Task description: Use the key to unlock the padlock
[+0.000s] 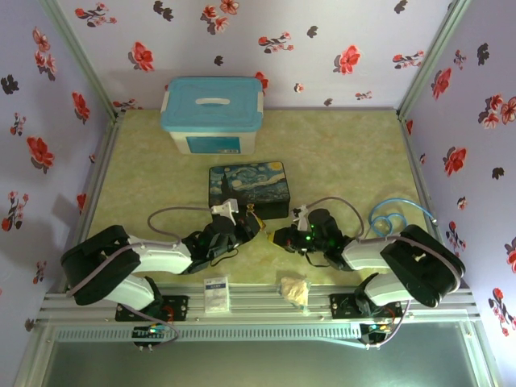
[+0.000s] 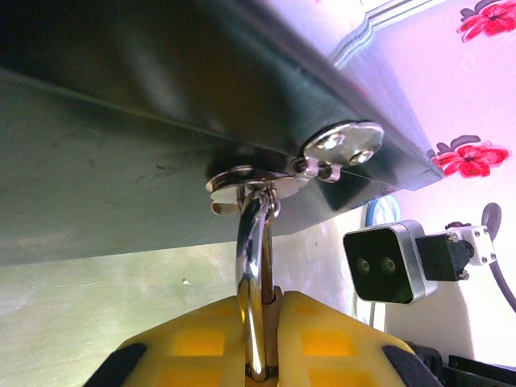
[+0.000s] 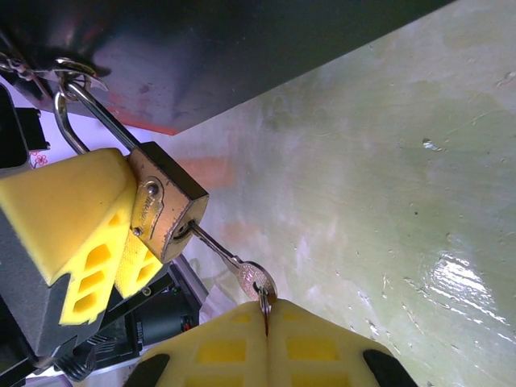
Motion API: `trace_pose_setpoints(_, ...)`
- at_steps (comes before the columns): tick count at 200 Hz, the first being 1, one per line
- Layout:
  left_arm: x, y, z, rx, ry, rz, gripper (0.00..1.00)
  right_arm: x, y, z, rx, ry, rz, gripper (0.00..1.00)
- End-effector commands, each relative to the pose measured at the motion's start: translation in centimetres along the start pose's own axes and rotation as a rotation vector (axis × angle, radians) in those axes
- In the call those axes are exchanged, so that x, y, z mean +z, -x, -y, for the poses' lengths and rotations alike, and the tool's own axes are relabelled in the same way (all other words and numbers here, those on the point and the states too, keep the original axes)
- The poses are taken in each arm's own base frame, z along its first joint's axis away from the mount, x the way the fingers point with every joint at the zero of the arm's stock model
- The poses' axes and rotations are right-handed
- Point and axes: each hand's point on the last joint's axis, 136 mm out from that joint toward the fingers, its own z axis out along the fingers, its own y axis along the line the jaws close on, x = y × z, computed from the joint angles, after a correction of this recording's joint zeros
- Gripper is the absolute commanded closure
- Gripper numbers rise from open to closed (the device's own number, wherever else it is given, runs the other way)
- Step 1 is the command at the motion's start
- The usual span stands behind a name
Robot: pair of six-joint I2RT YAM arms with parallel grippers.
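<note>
padlock point(image 3: 165, 211) hung on box point(image 1: 246, 189) near side, left gripper point(image 2: 258, 322) clamped on it | key point(image 3: 254, 278) tip in keyhole point(image 3: 184, 230), right gripper point(image 3: 266, 318) pinching its head | key thin, slick, bendy: you grip the head, twist gently | padlock stiff, solid

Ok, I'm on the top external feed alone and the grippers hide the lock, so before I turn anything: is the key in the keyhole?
Observer: Yes. The right wrist view shows the key with its blade in the keyhole at the bottom of the padlock.
Operator: What holds the key?
Observer: The right gripper, shut on the key's head.
Operator: And the lock body?
Observer: The left gripper is clamped on the padlock, and the shackle passes through the clasp on the box.
</note>
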Motion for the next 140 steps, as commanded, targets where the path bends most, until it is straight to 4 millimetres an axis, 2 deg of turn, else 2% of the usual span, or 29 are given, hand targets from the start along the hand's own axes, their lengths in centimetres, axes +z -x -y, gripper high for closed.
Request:
trace_pose_setpoints(1, -0.4, 0.5, 2.2, -0.013, -0.08, 0.014, 1.0, -0.4, 0.7, -2.7, -0.062, 0.105, 0.022, 1.0)
trace_pose_setpoints(53, -0.4, 0.3, 2.7, -0.019, -0.108, -0.001, 1.0, -0.6, 0.2, -3.6, -0.101, 0.134, -0.01, 1.0)
trace_pose_setpoints(98, -0.6, 0.2, 2.5, -0.023, -0.102, -0.002, 1.0, -1.1, 0.5, -2.2, -0.098, 0.094, -0.003, 1.0)
trace_pose_setpoints(140, -0.7, 0.3, 2.6, -0.037, -0.111, -0.001, 1.0, -1.5, 0.8, -1.9, -0.108, 0.075, 0.003, 1.0)
